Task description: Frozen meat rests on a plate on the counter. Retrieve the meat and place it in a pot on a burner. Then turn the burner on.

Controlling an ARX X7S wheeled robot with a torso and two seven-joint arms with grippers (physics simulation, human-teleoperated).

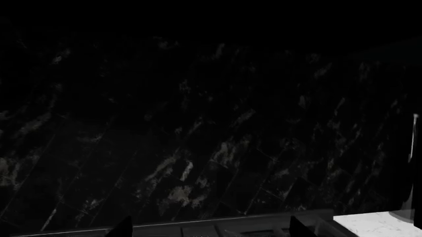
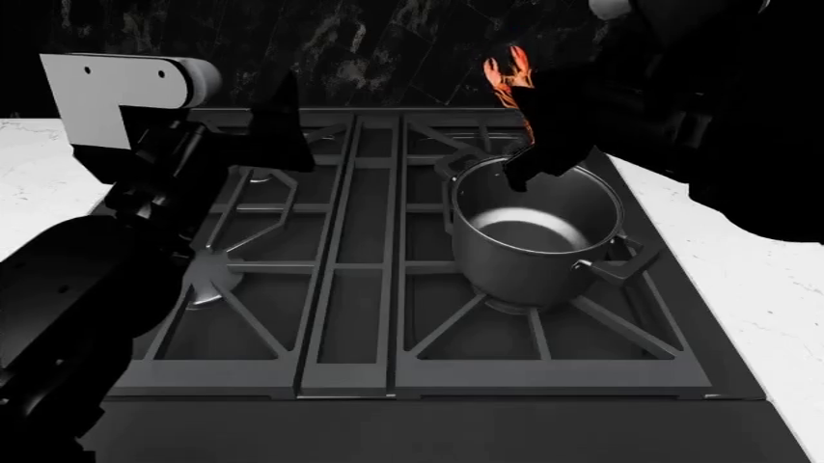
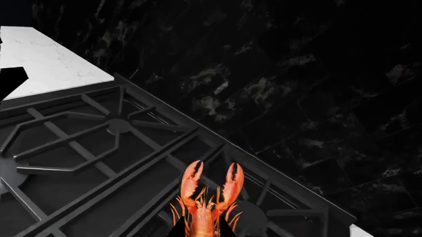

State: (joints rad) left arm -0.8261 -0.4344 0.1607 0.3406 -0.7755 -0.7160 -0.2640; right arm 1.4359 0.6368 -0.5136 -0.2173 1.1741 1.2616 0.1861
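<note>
Right now the stove top (image 2: 373, 289) spreads under my arms, white counter (image 2: 773, 289) beside it. Below my right gripper (image 2: 522, 130) stands the steel pot (image 2: 541, 236) on its burner grate (image 2: 566, 318). That gripper clenches the lobster (image 2: 507, 75), claws up. My left gripper (image 2: 277, 125) hovers apart; I cannot tell its state.

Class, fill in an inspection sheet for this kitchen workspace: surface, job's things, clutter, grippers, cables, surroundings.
Surface: white marble counter on both sides of a black gas stove.
Job's things: steel pot on the right near burner, empty; lobster held in the air above the pot's far rim; plate not in view.
Clutter: nothing seen.
Grippers: right gripper shut on the lobster; left gripper over the stove's left side, empty, state unclear.
Cables: nothing seen.
Surroundings: dark marbled backsplash.
</note>
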